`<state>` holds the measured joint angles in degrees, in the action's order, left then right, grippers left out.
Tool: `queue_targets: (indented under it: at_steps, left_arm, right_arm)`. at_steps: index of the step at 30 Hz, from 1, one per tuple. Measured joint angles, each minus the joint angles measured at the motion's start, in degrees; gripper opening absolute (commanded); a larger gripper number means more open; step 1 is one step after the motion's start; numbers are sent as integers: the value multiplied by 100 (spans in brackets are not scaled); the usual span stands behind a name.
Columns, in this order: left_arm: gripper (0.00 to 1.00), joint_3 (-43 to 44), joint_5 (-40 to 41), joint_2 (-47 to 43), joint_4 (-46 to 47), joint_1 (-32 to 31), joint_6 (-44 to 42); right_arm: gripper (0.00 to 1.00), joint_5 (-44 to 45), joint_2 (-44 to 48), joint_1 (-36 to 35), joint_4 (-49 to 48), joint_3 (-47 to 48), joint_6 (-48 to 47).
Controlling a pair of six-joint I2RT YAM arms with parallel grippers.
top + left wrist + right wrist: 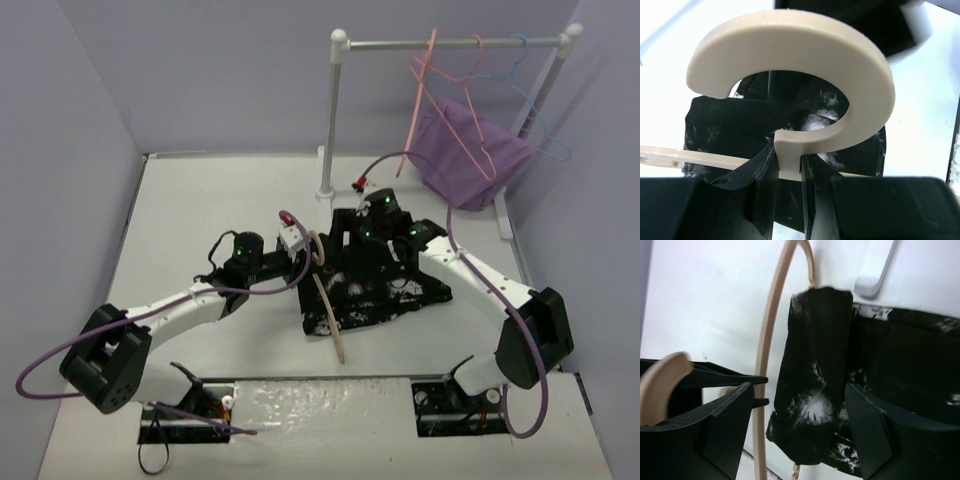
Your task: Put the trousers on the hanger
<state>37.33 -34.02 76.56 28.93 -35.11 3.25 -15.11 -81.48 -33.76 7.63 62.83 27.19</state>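
Observation:
The black trousers (385, 285) with white blotches lie crumpled in the middle of the table. The beige hanger (330, 310) stands on edge at their left side, its hook (805, 60) uppermost. My left gripper (305, 250) is shut on the hanger's neck (789, 155) just below the hook. My right gripper (362, 232) is open and hovers over the trousers' far end; a folded trouser leg (815, 390) lies between its fingers, untouched. The hanger's loop (771, 340) runs beside that leg.
A white clothes rail (450, 42) stands at the back, with thin pink and blue wire hangers (470, 70) and a purple cloth (470, 150) hanging on it. The rail's base post (328, 150) is just behind the trousers. Grey walls close in both sides.

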Motion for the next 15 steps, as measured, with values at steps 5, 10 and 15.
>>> queue_targets:
  at_steps: [5,10,15]
  left_arm:
    - [0,-8,-28,-3,29,0,30]
    - [0,-51,-26,-23,86,0,49]
    - [0,-144,-24,-72,182,0,80]
  right_arm:
    - [74,-251,-822,-35,92,28,-114]
    - [71,-287,-1199,-41,24,27,-201]
    - [24,-400,-1388,-56,-156,17,-216]
